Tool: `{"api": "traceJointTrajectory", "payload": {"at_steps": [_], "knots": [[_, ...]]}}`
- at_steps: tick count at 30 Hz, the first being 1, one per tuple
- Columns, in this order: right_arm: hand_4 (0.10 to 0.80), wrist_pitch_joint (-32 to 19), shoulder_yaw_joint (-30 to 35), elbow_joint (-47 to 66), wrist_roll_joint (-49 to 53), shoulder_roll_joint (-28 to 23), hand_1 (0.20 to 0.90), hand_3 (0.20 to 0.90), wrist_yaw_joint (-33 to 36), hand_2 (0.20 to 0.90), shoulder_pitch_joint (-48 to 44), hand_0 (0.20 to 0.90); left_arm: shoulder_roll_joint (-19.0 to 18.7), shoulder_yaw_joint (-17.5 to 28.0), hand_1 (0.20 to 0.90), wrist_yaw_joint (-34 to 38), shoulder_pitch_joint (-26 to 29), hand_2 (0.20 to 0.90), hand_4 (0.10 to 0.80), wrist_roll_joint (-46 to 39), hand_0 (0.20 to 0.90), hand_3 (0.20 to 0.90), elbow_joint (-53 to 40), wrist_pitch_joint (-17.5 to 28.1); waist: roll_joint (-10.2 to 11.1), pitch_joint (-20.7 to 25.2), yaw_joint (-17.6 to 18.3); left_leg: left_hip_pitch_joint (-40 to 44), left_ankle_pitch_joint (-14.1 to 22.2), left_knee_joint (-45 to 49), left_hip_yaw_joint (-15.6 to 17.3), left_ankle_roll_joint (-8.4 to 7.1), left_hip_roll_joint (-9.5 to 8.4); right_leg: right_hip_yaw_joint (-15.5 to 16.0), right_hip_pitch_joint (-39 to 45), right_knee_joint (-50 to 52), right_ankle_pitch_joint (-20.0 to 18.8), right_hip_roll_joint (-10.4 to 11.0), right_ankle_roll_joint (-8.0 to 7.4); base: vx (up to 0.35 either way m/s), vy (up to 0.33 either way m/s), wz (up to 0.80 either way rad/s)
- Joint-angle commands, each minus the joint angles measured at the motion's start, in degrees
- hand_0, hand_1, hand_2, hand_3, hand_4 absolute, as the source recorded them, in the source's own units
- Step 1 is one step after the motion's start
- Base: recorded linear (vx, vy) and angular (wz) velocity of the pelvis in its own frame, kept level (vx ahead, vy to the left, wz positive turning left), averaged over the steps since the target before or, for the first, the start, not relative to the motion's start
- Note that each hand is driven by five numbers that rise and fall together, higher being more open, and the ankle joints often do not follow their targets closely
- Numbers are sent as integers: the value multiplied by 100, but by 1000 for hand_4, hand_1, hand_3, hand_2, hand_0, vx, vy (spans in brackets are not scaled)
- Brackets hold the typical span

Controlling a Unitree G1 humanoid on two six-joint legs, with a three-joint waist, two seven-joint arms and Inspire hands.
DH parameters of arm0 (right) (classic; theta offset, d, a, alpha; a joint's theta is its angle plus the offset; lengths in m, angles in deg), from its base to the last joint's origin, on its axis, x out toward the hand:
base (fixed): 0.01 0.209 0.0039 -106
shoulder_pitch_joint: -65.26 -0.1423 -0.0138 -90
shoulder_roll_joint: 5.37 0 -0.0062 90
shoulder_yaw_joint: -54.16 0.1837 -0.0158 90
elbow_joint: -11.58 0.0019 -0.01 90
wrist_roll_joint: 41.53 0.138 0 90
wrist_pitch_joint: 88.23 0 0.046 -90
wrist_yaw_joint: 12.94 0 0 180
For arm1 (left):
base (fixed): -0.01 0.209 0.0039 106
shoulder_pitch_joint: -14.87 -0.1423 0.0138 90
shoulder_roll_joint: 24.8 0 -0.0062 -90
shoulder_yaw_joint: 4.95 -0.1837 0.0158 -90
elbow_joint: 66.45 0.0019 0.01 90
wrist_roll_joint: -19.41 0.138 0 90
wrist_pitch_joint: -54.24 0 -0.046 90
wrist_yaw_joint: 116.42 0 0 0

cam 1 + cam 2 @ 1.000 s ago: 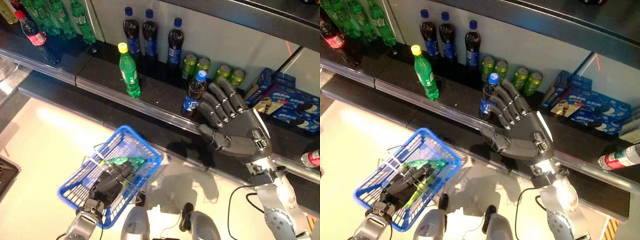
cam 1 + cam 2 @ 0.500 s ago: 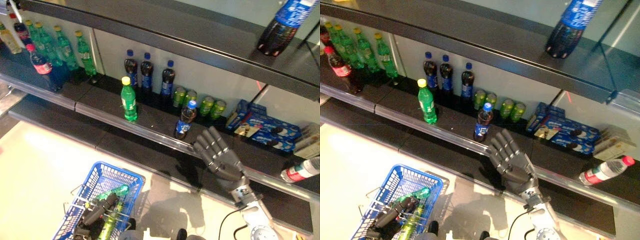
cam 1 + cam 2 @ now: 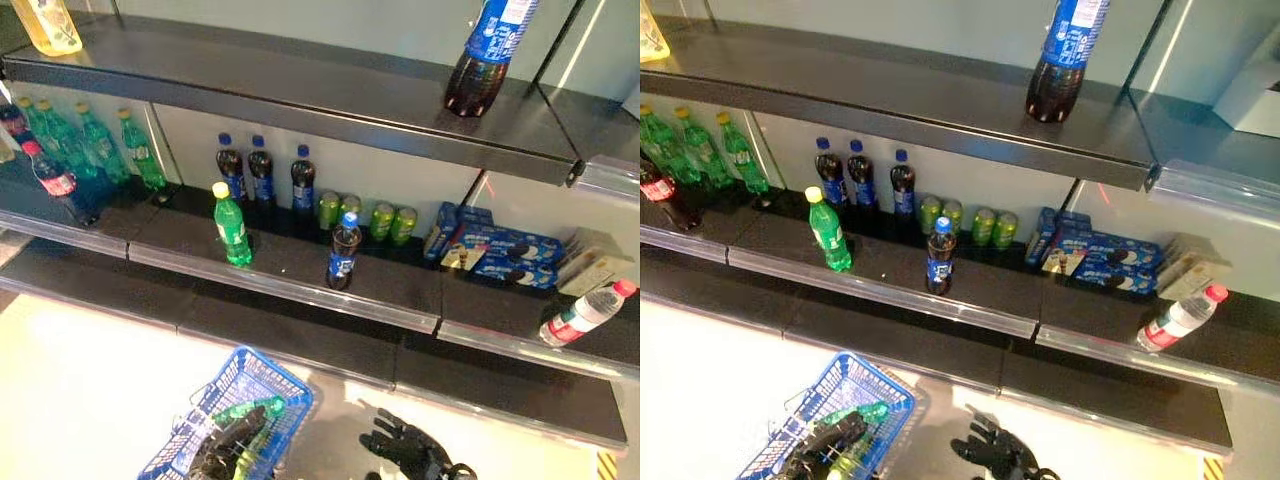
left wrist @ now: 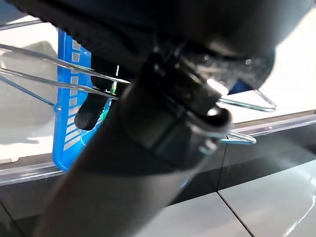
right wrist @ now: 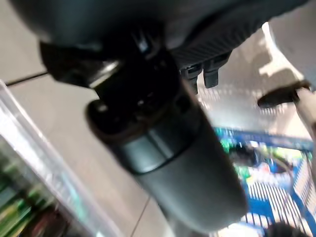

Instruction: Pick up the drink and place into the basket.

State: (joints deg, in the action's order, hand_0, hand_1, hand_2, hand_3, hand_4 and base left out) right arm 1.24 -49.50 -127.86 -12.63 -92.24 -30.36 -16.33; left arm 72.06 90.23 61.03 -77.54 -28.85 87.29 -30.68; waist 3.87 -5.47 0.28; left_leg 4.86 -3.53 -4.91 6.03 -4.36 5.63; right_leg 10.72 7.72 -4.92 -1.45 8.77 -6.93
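Right hand (image 3: 412,450) sits low at the bottom edge, below the shelf (image 3: 300,280), fingers spread and relaxed, holding nothing; left hand (image 3: 228,450) has its fingers curled on the wire handle of the blue basket (image 3: 285,385), which already carries a green bottle (image 3: 245,408). The likely drink, a dark cola bottle (image 3: 344,252) with a blue cap, stands upright and alone near the shelf's front lip, well apart from the right hand (a green one (image 3: 233,226) stands further left). To do this well: raise the right hand to mid-body level, wrap fingers round below the shoulder, lift clear of the lip before drawing back, and keep the basket level and steady for the drop.
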Motion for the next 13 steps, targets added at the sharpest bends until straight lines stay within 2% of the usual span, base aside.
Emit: {"api": "traceJointTrajectory", "payload": {"at_steps": [1,3,5,6,13], "knots": [[800,-369,96,-238,-252,25,900,900,214,900,-213,900,-186,41,300,-64,47,300,100,510,300,200,45,501,-128,174,-168,56,64,-9,292,-206,450,14,-154,100,-269,422,-129,0,0,0],[800,-321,100,-830,-818,62,900,900,518,900,-321,900,-164,37,300,2,119,300,100,497,300,200,369,414,-141,201,-181,76,84,-9,319,-204,460,23,-137,98,-260,427,-137,0,0,0],[800,-321,100,-831,-819,63,900,900,518,900,-323,900,-164,37,300,2,120,300,100,497,300,200,370,414,-141,200,-182,77,84,-9,319,-204,461,22,-137,98,-260,427,-137,3,7,-2],[800,-282,106,-1472,-1353,84,900,900,759,900,-391,900,-150,6,300,16,190,300,100,501,300,200,498,387,-161,191,-221,102,108,-9,314,-193,461,39,-101,86,-251,423,-142,0,0,0],[800,-226,365,-2104,-1261,164,900,900,820,900,-473,900,-124,-17,300,-9,329,300,100,330,300,200,659,361,-226,200,-240,112,132,-9,270,-180,449,38,-91,93,-243,415,-144,4,10,-9]]}}
